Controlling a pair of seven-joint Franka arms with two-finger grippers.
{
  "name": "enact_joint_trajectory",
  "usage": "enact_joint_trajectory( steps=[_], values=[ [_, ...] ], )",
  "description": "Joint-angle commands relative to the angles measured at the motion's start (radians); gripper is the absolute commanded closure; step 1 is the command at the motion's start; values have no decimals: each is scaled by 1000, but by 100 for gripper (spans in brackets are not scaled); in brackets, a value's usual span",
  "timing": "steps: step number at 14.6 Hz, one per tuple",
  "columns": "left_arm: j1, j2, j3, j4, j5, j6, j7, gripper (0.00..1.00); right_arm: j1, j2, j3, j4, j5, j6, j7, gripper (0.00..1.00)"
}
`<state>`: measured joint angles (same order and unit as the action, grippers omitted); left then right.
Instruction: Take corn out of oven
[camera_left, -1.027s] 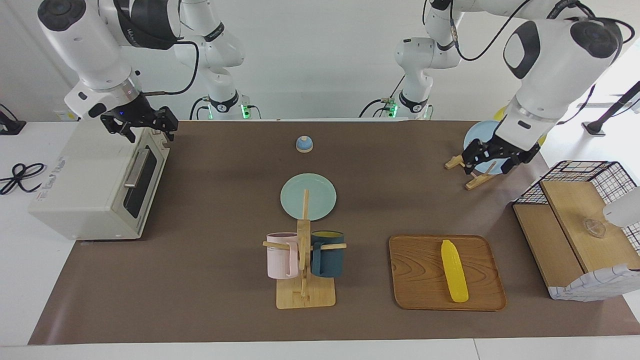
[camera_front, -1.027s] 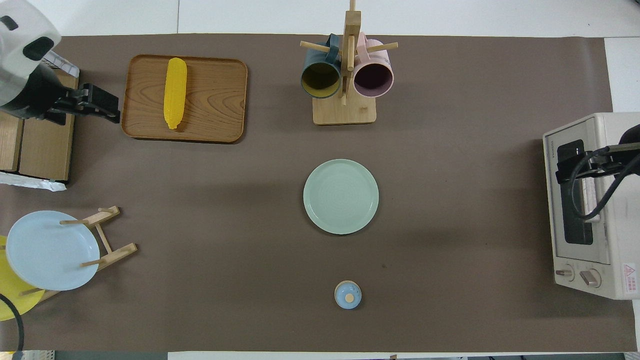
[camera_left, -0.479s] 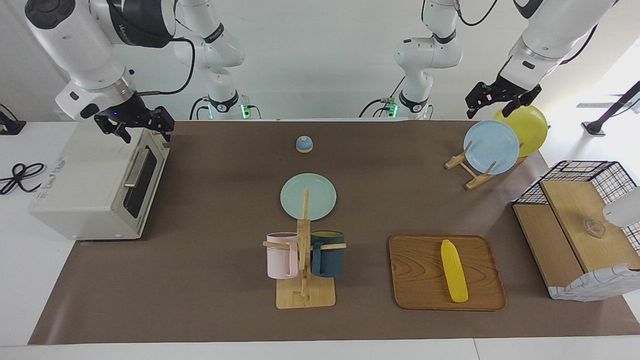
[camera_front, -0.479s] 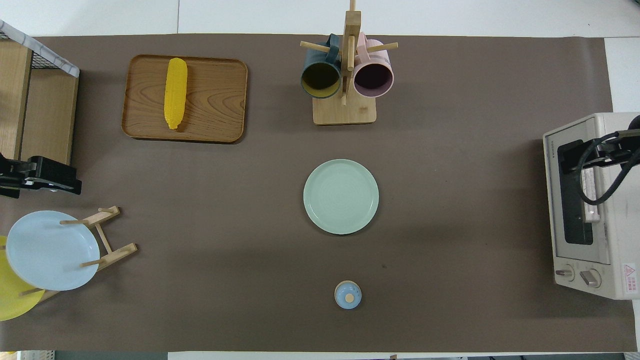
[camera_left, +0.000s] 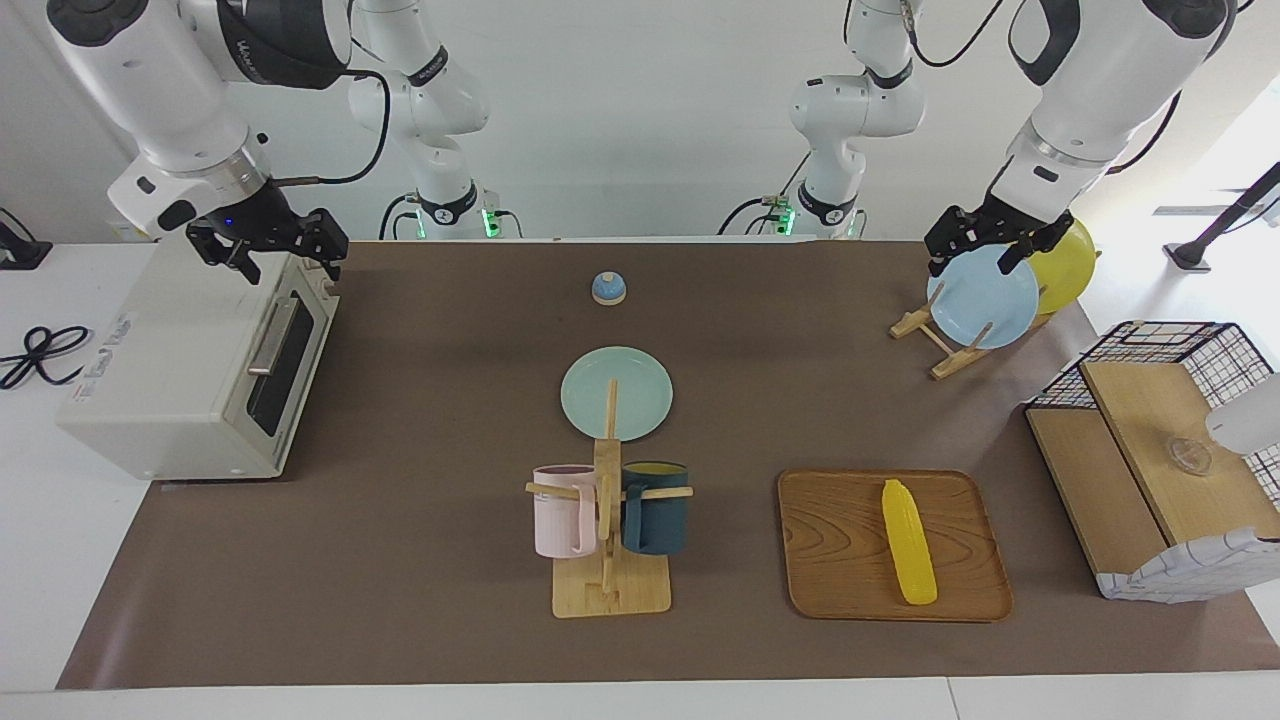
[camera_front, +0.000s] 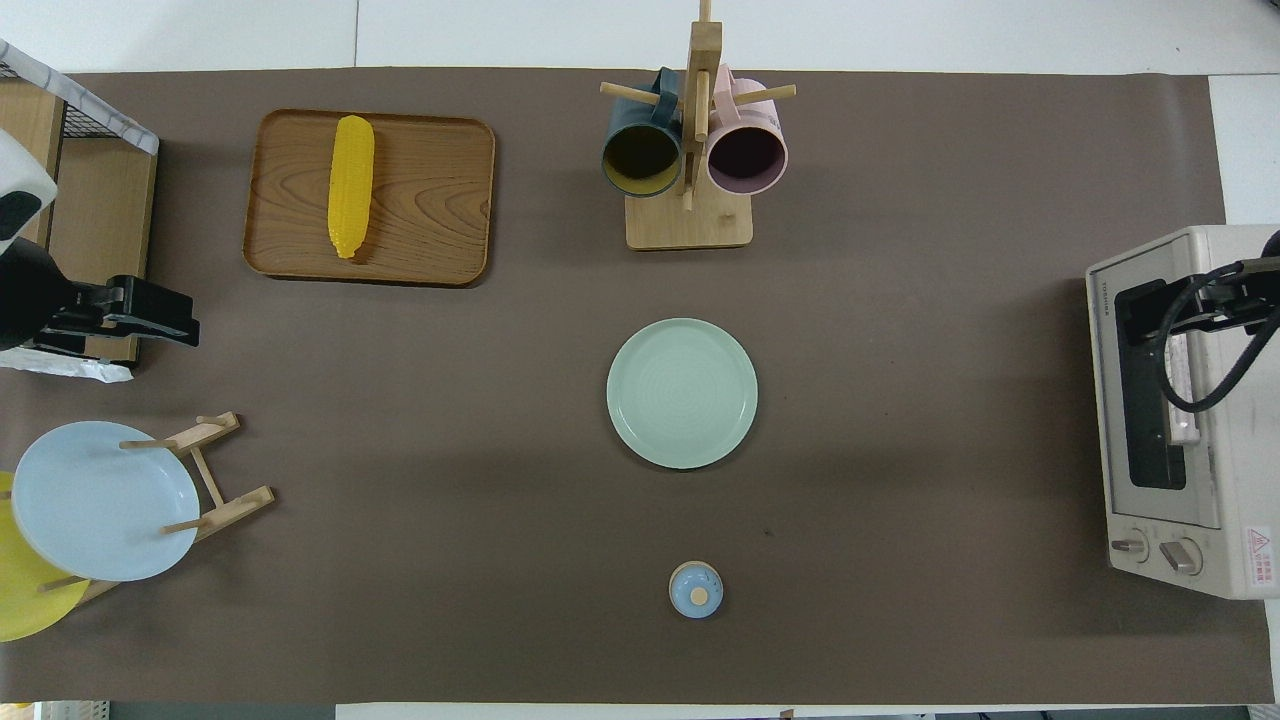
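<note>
The yellow corn (camera_left: 908, 542) lies on a wooden tray (camera_left: 840, 540) toward the left arm's end of the table; it also shows in the overhead view (camera_front: 351, 185). The cream-white oven (camera_left: 160, 370) stands at the right arm's end with its dark glass door (camera_left: 285, 350) shut; it also shows in the overhead view (camera_front: 1200, 500). My right gripper (camera_left: 275, 258) hangs open and empty over the oven's top edge, above the door; it also shows in the overhead view (camera_front: 1135, 315). My left gripper (camera_left: 985, 250) is open and empty over the plate rack; it also shows in the overhead view (camera_front: 170, 315).
A mug rack (camera_left: 608, 520) with a pink and a dark blue mug stands mid-table beside the tray. A green plate (camera_left: 640, 390) and a small blue knob (camera_left: 608, 288) lie nearer the robots. A blue plate (camera_left: 980, 300) and a yellow plate (camera_left: 1065, 265) stand in a rack. A wire basket (camera_left: 1160, 460) sits at the table's end.
My left gripper moved across toward the plate rack and rose slightly. My right gripper lifted slightly above the oven.
</note>
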<state>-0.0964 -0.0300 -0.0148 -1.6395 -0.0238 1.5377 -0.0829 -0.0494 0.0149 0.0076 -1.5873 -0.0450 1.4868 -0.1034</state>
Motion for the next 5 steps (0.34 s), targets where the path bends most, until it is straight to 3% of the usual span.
enact_joint_trajectory(
  steps=[1, 5],
  values=[
    [9, 9, -7, 14, 5, 2, -3, 0, -9, -15, 5, -13, 11, -7, 16, 0],
    [11, 2, -8, 26, 1, 4, 2, 0, -7, -15, 5, -13, 11, -7, 14, 0]
  ],
)
